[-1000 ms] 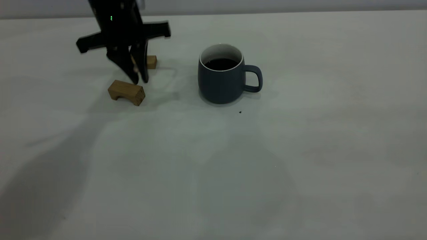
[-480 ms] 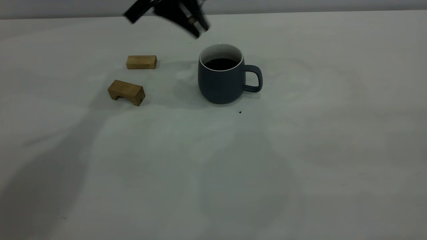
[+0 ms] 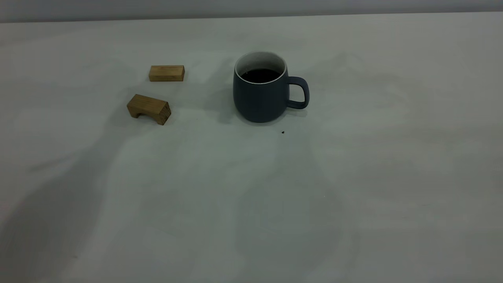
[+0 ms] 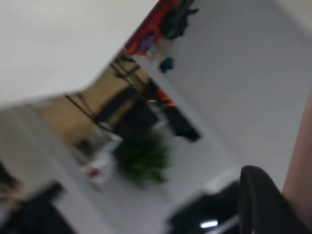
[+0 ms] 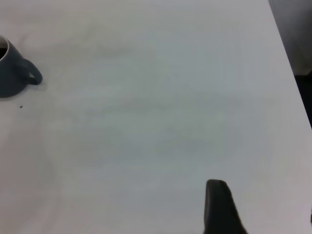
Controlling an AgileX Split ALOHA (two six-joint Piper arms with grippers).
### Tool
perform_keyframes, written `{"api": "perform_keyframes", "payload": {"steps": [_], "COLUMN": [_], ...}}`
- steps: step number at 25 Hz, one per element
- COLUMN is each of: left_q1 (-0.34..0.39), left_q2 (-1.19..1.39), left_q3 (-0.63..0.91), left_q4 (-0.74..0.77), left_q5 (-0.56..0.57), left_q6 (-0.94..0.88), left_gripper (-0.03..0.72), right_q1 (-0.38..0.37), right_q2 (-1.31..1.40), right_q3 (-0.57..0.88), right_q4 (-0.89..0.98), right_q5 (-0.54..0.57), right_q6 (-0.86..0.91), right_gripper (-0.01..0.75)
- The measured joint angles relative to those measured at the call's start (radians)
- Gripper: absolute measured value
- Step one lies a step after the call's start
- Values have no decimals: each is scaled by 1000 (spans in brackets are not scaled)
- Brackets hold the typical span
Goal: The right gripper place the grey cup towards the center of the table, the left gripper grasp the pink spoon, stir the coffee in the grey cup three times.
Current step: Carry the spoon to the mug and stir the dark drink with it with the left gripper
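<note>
Left hand (image 4: 265, 202) is pointing away from the off-white tabletop (image 3: 251, 196), grip unreadable; the rounded blue-grey mug (image 3: 261, 92) is sitting right of two tan wooden blocks (image 3: 149, 109).

Table (image 3: 353, 177): off-white, matt, smooth surface with faint mottling; one tiny dark speck (image 3: 282, 132) on it. Cup (image 3: 261, 94): blue-grey, matt outside, ceramic in look, with a white smooth interior and thin pale rim. Coffee (image 3: 260, 75): near-black, slightly glossy liquid. Two blocks (image 3: 149, 109) (image 3: 166, 73): tan wood, visible grain, unvarnished and matt.
</note>
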State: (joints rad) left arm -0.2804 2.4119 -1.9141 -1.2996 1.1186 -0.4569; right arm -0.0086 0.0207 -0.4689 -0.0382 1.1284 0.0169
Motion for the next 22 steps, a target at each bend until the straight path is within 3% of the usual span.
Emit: {"api": "perform_keyframes", "payload": {"steps": [4,8,15,22], "left_q1": [0,0,-16,-37], "left_q2": [0,0,1,68], "left_q3": [0,0,0,0], "left_q4": [-3,1,4,-104], "left_q5": [-24,-45,-139,-135], "left_q6": [-433,-682,-721,-718], "left_gripper": [148,148,148,148], "right_q1": [0,0,0,0], "right_q2": [0,0,0,0], "right_q3": [0,0,0,0], "right_q4": [0,0,0,0], "right_q5": [0,0,0,0], "right_q6": [0,0,0,0], "right_gripper": [471,471,471,471]}}
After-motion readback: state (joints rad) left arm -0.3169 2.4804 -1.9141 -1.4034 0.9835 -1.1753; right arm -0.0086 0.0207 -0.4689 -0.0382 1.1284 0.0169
